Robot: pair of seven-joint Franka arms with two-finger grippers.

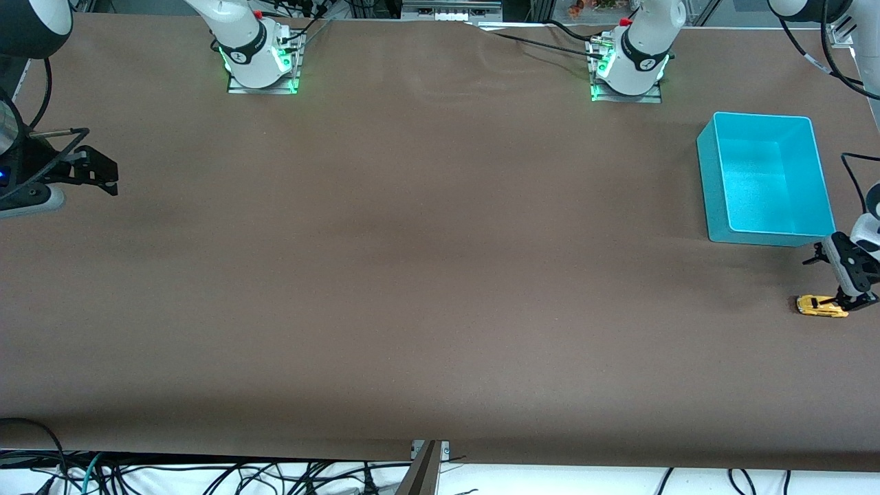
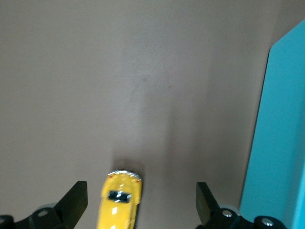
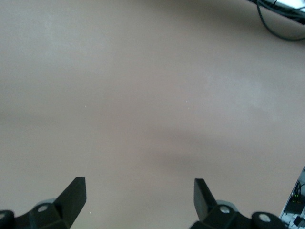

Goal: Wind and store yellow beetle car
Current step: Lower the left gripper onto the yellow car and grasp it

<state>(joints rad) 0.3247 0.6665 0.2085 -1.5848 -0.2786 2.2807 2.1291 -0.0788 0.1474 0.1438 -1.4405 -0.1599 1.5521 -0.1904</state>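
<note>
yellow beetle car (image 1: 821,306) near table edge (image 1: 867,385)

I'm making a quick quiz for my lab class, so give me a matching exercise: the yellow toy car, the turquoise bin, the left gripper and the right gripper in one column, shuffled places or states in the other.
Things:
1. yellow beetle car
2. turquoise bin
3. left gripper
4. right gripper

Places or states:
A. open, waiting at the right arm's end of the table, nothing between its fingers
B. empty, farther from the front camera than the car
C. open, above the car, fingers not yet down around it, not closed on it
D. on the brown cloth, beside the bin

Pairs: 1-D, 2-B, 3-C, 4-A
</note>
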